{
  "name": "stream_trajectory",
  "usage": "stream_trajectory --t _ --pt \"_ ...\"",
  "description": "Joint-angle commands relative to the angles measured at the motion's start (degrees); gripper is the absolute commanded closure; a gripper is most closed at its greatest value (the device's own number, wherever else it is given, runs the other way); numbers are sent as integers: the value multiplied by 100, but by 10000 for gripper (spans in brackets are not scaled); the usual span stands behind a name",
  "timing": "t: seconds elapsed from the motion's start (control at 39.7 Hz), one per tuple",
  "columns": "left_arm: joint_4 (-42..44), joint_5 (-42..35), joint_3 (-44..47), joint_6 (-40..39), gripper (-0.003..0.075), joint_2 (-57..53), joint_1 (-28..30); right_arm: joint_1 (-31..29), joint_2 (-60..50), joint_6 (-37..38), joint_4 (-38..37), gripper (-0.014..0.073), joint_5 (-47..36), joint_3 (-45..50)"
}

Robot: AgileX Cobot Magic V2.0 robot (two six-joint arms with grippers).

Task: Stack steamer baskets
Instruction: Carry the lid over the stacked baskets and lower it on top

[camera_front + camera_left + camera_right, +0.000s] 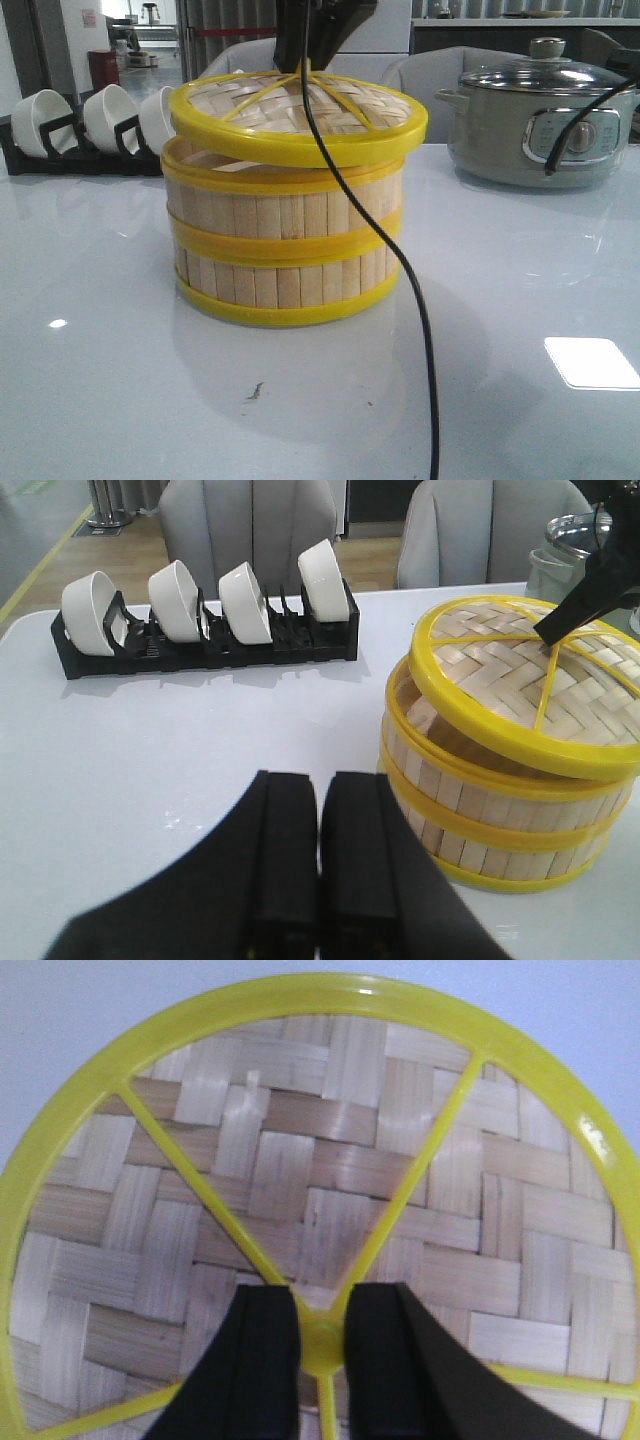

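Observation:
Two steamer baskets stand stacked on the white table, the upper basket (283, 210) on the lower basket (285, 285); they also show in the left wrist view (480, 815). My right gripper (322, 1345) is shut on the yellow knob (322, 1348) of the flat woven lid (300, 112). It holds the lid tilted over the upper basket, raised on the left with a gap there. My left gripper (319, 845) is shut and empty, high over the table just left of the stack.
A black rack with white bowls (205, 620) stands at the back left. A grey electric pot with glass lid (540, 115) stands at the back right. A black cable (425, 330) hangs in front of the stack. Grey chairs (250, 520) stand behind the table.

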Motion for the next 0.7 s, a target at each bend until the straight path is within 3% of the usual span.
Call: stream_trajectory --t 0.0,0.68 --pt "0 -513 -161 -36 634 13 10 1 -344 -56 -33 537 -428 -212" --pt "0 -513 -161 -36 634 13 10 3 -96 -61 223 537 -722 -212"
